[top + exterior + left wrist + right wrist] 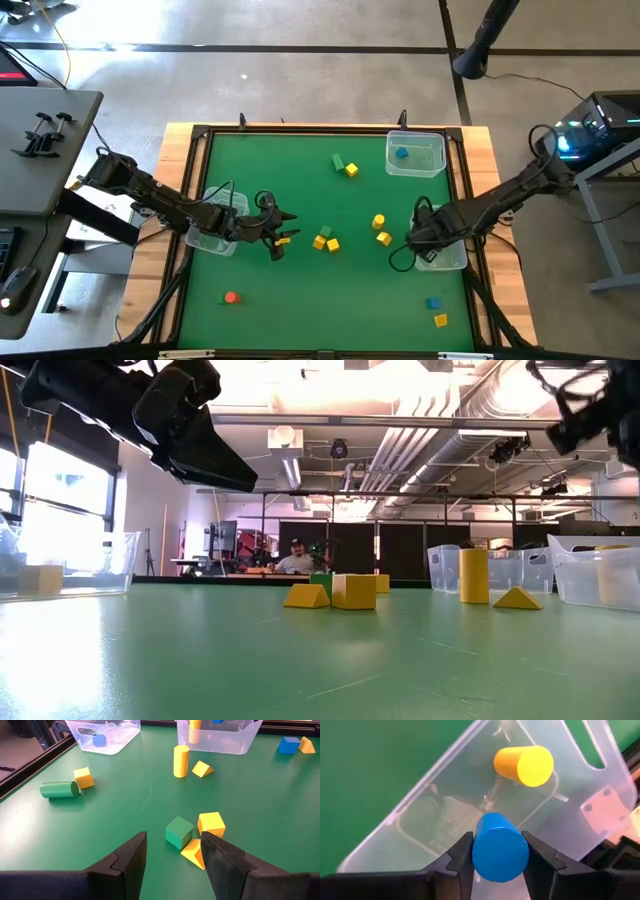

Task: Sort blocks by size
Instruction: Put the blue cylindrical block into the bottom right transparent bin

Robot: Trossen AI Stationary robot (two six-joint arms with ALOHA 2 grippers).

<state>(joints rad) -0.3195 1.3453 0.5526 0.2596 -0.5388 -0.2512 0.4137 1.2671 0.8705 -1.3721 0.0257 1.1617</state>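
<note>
Blocks lie scattered on the green table point(300, 170). Right gripper point(500, 851) clamps a blue cylinder point(500, 847) above a clear bin point(470, 805). Left gripper point(172, 852) hangs parted, empty, near a green cube point(179, 832).

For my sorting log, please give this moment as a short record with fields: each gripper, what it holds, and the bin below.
left gripper: open, empty, low over the mat, facing a green cube
right gripper: shut on a blue cylinder, above a clear bin
bin content: one yellow cylinder
loose blocks: several on the green mat
</note>
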